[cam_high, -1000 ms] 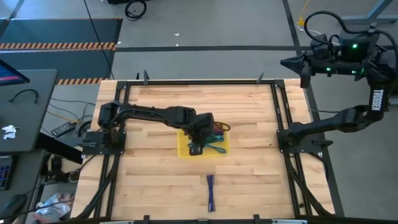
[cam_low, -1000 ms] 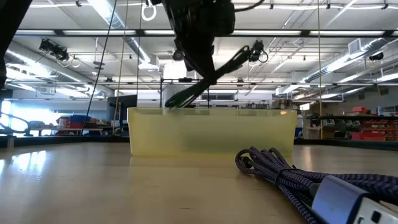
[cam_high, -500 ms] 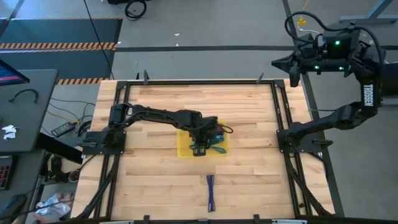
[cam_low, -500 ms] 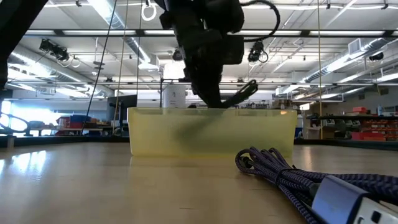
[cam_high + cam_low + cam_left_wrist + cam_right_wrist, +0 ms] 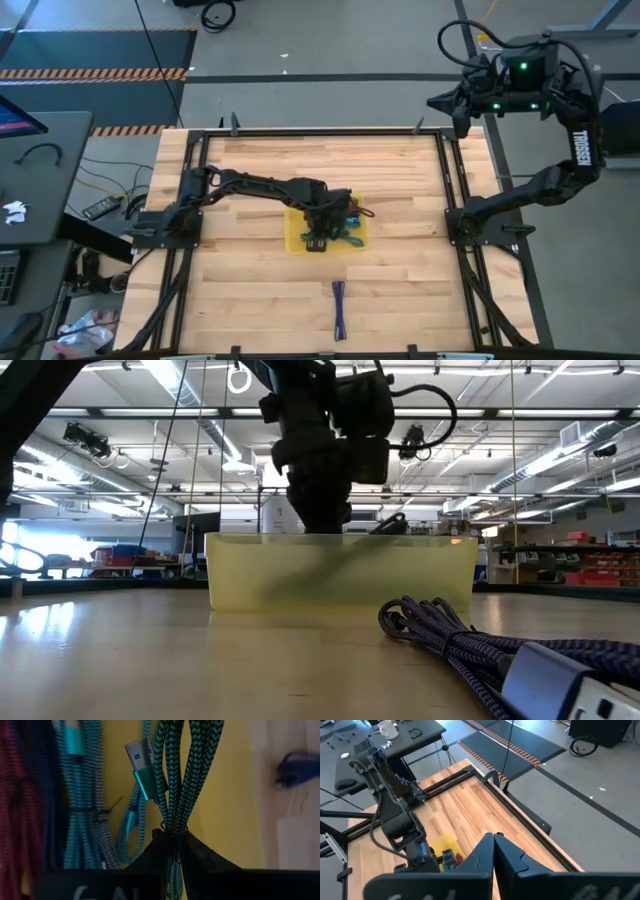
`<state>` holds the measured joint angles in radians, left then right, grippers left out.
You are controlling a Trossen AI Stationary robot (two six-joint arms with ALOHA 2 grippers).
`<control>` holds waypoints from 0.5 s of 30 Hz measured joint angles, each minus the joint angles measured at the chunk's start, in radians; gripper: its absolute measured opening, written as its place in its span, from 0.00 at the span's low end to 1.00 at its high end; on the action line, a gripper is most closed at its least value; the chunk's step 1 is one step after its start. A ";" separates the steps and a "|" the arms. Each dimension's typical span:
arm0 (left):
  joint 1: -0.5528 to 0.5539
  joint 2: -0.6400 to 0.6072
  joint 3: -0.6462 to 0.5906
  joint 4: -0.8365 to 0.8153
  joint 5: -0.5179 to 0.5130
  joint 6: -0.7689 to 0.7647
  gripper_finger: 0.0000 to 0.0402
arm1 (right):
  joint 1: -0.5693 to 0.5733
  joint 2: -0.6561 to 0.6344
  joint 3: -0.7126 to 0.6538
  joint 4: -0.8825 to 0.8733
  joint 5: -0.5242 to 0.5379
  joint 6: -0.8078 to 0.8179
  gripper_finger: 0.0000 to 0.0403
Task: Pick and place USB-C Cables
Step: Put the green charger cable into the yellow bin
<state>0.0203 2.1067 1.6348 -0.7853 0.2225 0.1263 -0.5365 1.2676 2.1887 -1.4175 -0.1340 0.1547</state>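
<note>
My left gripper (image 5: 324, 231) reaches down into a yellow tray (image 5: 295, 242) at the table's middle and is shut on a green USB-C cable bundle (image 5: 192, 765). The low view shows it dipping behind the tray's near wall (image 5: 340, 575). Teal (image 5: 82, 795) and maroon (image 5: 20, 805) bundles lie on the tray floor beside the green one. One purple bundle (image 5: 338, 308) lies on the wood near the table's near edge, close to the low camera (image 5: 470, 650). My right gripper (image 5: 493, 837) is shut, raised beyond the table's far right corner (image 5: 450, 100). My left gripper pinches the green bundle between its two fingers at the tied waist (image 5: 173, 831), coming from above and pointing down into the tray. The fingers lie across the bundle. Its strands and teal plug (image 5: 145, 770) extend beyond the fingertips over the tray floor; whether they rest on it does not show.
Black rails (image 5: 450, 170) frame the wooden table on its left, far and right sides. Open wood lies on every side of the tray (image 5: 442, 845). A desk with a monitor (image 5: 30, 170) stands left of the table.
My left gripper has gone down into the tray, still shut on the green bundle, which stood slanted above the rim before and now sits mostly below it. My right arm has swung a little toward the table's left, staying high.
</note>
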 joint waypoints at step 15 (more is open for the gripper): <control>-0.021 0.063 -0.001 0.082 0.016 0.013 0.07 | 0.000 0.009 0.000 0.001 -0.015 0.007 0.02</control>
<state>-0.0006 2.1698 1.6338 -0.7033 0.2386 0.1397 -0.5367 1.2766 2.1887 -1.4166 -0.1490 0.1621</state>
